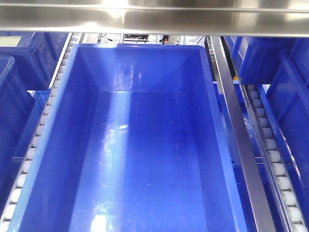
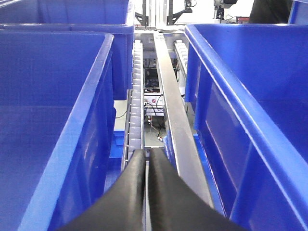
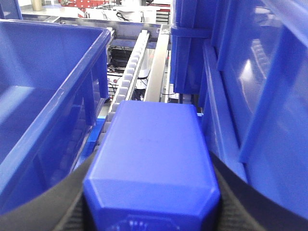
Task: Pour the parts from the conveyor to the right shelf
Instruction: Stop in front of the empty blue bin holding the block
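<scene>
A bright blue boxy part (image 3: 153, 144) fills the middle of the right wrist view, and my right gripper (image 3: 152, 192) is shut on it, its black fingers (image 3: 65, 204) pressed against both sides. The part hangs over the right shelf's white roller rail (image 3: 131, 72), between a big blue bin (image 3: 43, 91) on the left and blue bins on the right. My left gripper (image 2: 147, 155) is shut with nothing in it, over the gap between two bins, above a roller rail (image 2: 136, 96). Neither gripper shows in the front view. The conveyor is out of view.
In the front view a large glossy blue bin (image 1: 140, 145) with nothing in it sits on the shelf between roller rails (image 1: 270, 145) and a steel bar (image 1: 236, 125). A steel beam (image 1: 154, 17) crosses overhead. More blue bins (image 1: 19, 63) stand on both sides.
</scene>
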Robot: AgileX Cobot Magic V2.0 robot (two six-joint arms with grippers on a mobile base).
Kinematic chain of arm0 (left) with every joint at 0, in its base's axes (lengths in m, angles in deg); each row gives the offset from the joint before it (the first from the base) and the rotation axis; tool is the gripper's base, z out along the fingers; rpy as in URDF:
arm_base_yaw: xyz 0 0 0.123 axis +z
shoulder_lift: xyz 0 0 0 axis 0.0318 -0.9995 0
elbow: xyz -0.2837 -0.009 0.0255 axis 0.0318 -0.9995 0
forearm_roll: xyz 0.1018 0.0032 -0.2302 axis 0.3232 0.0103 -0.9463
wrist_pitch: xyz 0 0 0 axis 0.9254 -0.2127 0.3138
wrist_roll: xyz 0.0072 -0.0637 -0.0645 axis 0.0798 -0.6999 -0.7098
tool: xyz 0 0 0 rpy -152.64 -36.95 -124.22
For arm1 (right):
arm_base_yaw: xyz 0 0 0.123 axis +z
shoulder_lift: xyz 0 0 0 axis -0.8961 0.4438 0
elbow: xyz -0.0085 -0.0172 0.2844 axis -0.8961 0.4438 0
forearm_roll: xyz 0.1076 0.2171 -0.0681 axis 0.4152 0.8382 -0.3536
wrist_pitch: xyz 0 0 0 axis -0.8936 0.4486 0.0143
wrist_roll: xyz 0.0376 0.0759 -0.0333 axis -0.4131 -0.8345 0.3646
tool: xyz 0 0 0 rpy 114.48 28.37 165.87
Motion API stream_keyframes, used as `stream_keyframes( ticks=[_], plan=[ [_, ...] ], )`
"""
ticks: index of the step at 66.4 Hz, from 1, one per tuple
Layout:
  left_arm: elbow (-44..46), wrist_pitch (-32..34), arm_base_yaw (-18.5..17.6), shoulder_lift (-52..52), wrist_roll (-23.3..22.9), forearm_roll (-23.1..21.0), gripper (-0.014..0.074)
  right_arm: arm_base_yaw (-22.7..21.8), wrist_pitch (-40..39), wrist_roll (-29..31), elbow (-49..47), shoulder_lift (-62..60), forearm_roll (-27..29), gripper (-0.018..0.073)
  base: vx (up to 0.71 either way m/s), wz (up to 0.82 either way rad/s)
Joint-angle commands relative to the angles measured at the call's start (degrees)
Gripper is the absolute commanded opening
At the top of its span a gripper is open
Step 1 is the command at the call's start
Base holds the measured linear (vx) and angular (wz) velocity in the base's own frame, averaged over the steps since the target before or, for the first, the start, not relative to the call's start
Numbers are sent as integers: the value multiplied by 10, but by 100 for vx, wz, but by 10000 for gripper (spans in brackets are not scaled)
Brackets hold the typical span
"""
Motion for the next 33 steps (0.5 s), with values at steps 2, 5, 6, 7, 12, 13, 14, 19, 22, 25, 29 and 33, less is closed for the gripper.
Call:
stream_keyframes(
  ticks=[2, 5, 6, 7, 12, 13, 14, 19, 22, 25, 29, 33],
  plan=[
    [11, 45, -5, -9, -5, -5, -6, -5, -47, 5, -16, 10, 0, -4, 3, 3],
    [11, 45, -5, -9, -5, -5, -6, -5, -47, 5, -16, 10, 0, -4, 2, 1],
    [11, 45, -5, -9, -5, -5, -6, -5, -47, 5, -16, 10, 0, -4, 1, 0],
    [11, 45, -5, -9, -5, -5, -6, -5, -47, 5, -16, 10, 0, -4, 1, 0],
    [11, 45, -5, -9, -5, -5, -6, -5, -47, 5, -16, 10, 0, -4, 0, 0],
    [11, 45, -5, -9, -5, -5, -6, -5, -47, 5, -16, 10, 0, -4, 0, 0],
    [11, 45, -5, -9, -5, -5, -6, -5, -47, 5, -16, 10, 0, -4, 0, 0],
    [11, 45, -5, -9, -5, -5, -6, -5, -47, 5, -16, 10, 0, -4, 0, 0],
    [11, 45, -5, -9, -5, -5, -6, -5, -47, 5, -16, 10, 0, -4, 0, 0],
    [11, 45, -5, -9, -5, -5, -6, -5, -47, 5, -16, 10, 0, -4, 0, 0],
    [11, 45, -5, -9, -5, -5, -6, -5, -47, 5, -16, 10, 0, -4, 0, 0],
    [11, 45, -5, -9, -5, -5, -6, -5, -47, 5, -16, 10, 0, -4, 0, 0]
  ],
)
